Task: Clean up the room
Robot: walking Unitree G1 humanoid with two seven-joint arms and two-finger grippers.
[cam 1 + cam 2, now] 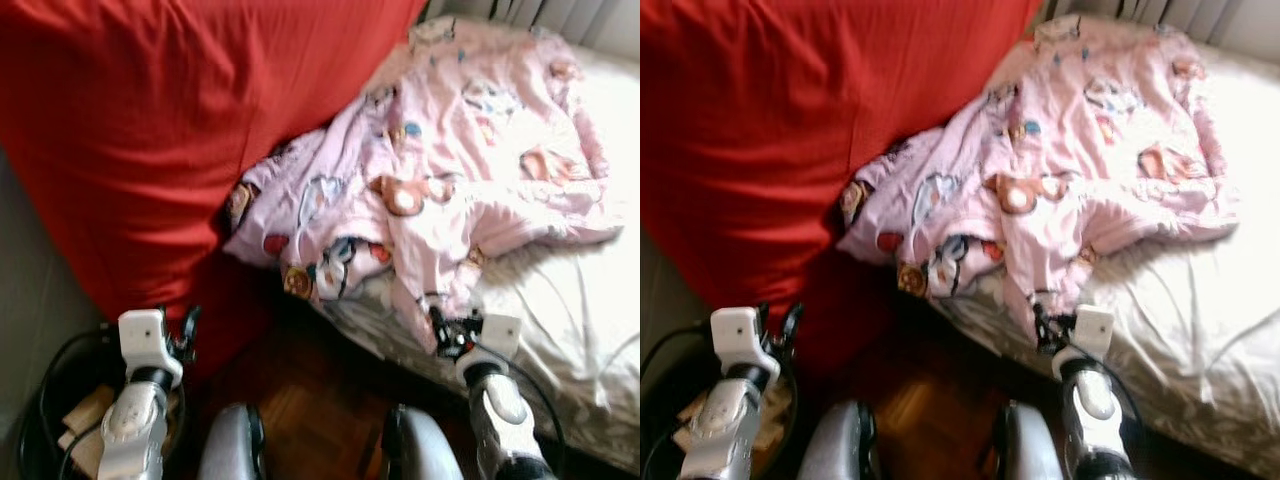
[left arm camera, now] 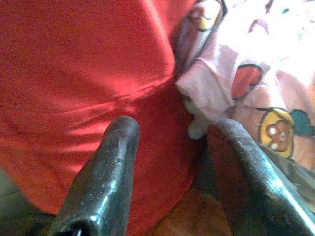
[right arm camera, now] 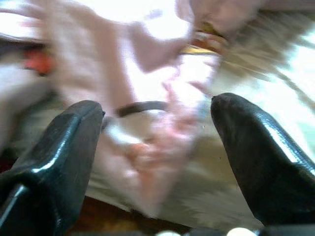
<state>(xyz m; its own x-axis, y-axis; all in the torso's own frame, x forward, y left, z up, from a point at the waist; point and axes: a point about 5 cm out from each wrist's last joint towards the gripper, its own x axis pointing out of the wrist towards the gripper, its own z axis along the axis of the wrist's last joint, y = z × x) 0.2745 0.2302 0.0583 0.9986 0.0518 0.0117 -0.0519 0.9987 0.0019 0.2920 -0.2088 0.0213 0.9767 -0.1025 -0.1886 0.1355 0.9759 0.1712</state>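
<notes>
A crumpled pink blanket with cartoon prints lies across a bed with a white sheet, one corner hanging over the near edge. A big red cushion leans against the bed on the left. My right gripper is open just in front of the hanging pink corner, which lies between and beyond its fingers without touching them. My left gripper is open low beside the red cushion, nothing between its fingers.
Brown wood floor runs between the cushion and the bed. A black container with cables and pale items sits at the lower left by my left arm. Curtains hang behind the bed at the top right.
</notes>
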